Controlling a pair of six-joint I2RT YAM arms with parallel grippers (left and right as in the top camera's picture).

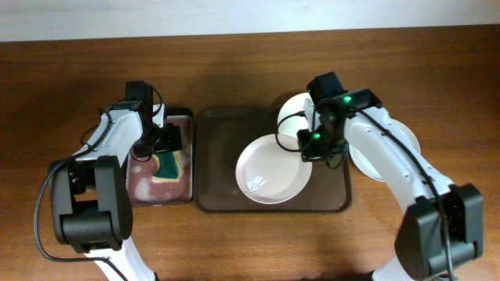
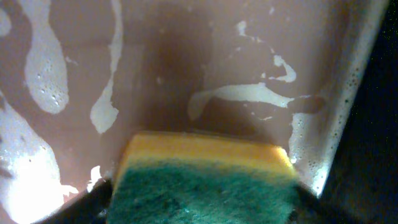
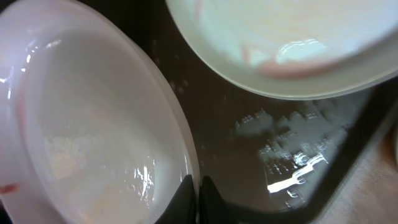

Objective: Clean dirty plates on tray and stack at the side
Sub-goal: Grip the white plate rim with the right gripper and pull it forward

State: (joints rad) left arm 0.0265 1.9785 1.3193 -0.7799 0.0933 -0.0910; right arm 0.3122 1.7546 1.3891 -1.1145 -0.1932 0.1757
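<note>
The dark brown tray [image 1: 212, 197] lies in the middle of the table. One white plate [image 1: 269, 173] rests on it, tilted, and my right gripper [image 1: 311, 145] is shut on its right rim. In the right wrist view the fingers [image 3: 198, 200] pinch that plate's rim [image 3: 93, 124], which shows a small red smear at its left edge. A second plate [image 1: 291, 112] sits at the tray's far right corner and also shows in the right wrist view [image 3: 280, 43]. A third plate [image 1: 405, 147] lies on the table right of the tray, partly hidden by my arm. My left gripper [image 1: 167, 151] holds a sponge.
The yellow and green sponge [image 2: 205, 180] is held against the reddish, foam-streaked inside of a small narrow black tray [image 1: 152, 190] left of the brown tray. This small tray also shows in the left wrist view [image 2: 186, 62]. The brown tray's floor [image 3: 249, 137] is wet.
</note>
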